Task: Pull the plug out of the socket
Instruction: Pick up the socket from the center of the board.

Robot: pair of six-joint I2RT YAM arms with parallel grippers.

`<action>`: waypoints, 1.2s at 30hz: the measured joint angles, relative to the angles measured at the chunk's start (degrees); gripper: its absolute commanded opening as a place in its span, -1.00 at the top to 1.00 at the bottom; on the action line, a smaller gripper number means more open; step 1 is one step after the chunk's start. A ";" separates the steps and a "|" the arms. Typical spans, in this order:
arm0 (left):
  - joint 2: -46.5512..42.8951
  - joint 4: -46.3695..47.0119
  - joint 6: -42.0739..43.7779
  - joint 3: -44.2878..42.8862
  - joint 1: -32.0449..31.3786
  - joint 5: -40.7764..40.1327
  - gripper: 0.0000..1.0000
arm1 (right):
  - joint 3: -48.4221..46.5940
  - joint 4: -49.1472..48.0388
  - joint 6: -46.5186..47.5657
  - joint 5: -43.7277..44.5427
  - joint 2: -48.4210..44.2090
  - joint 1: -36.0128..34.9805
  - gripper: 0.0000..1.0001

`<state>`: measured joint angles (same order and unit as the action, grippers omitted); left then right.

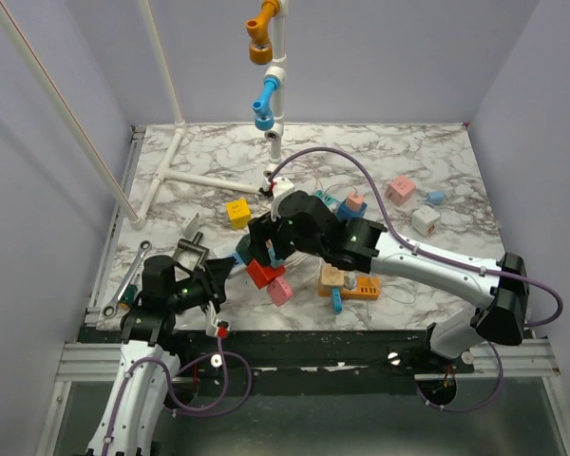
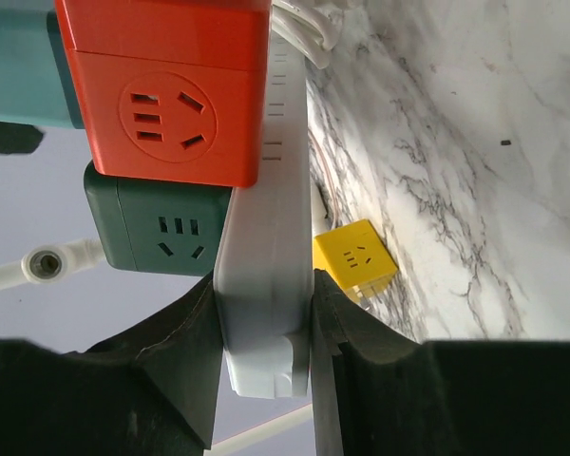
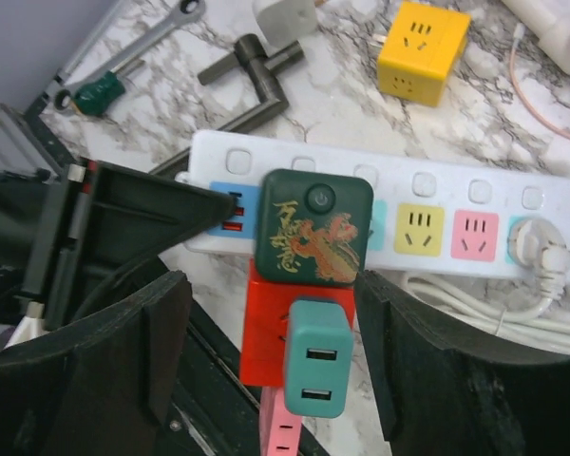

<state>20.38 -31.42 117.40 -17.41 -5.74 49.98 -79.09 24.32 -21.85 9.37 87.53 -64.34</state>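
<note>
"Starting at the left, what is seen on the table (image 1: 437,152)?"

"A wrench (image 1: 128,281) and a grey metal handle (image 1: 192,234) are laid near the left edge. Next, the socket (image 3: 446,195) is clamped at its left end by the left tool (image 2: 264,285), closed narrowly on the white casing."

"What is held in its outlets?"

"A dark green plug (image 3: 313,225) is seated just right of the blue outlet (image 3: 242,204), with a red cube (image 3: 264,332), a teal USB adapter (image 3: 315,372) and a pink piece (image 3: 277,432) stacked against it. The yellow outlet (image 3: 419,229) and pink outlet (image 3: 475,235) are shown further right, then a white round plug (image 3: 540,249) is set at the far end, its white cord (image 3: 475,304) trailing alongside."

"And the right tool (image 3: 274,285)?"

"It is spread wide around that stack, a finger at each side; a gap is seen beside the red cube, so nothing is gripped."

"What is placed around?"

"A yellow cube (image 3: 423,49) is set beyond the socket, apart from it. Further right, an orange block (image 1: 361,287), a pink cube (image 1: 399,190) and a white cube (image 1: 425,220) are scattered."
</note>
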 measured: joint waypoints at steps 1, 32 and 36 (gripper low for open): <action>-0.09 -0.20 0.17 0.35 0.00 0.00 1.00 | 0.00 -0.83 -0.11 -0.28 -0.35 0.00 -0.95; -0.66 -1.40 -0.90 0.61 -0.02 -0.90 1.00 | 24.11 -14.73 -8.09 -9.92 -12.70 -0.09 -1.00; -0.68 -1.55 -0.83 0.61 -0.02 -0.96 1.00 | 23.47 -14.16 -7.65 -6.60 -12.02 -0.11 -1.00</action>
<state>19.70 -32.97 116.57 -16.80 -5.76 49.01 -55.61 10.15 -29.50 2.76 75.50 -64.45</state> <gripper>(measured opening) 0.362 0.998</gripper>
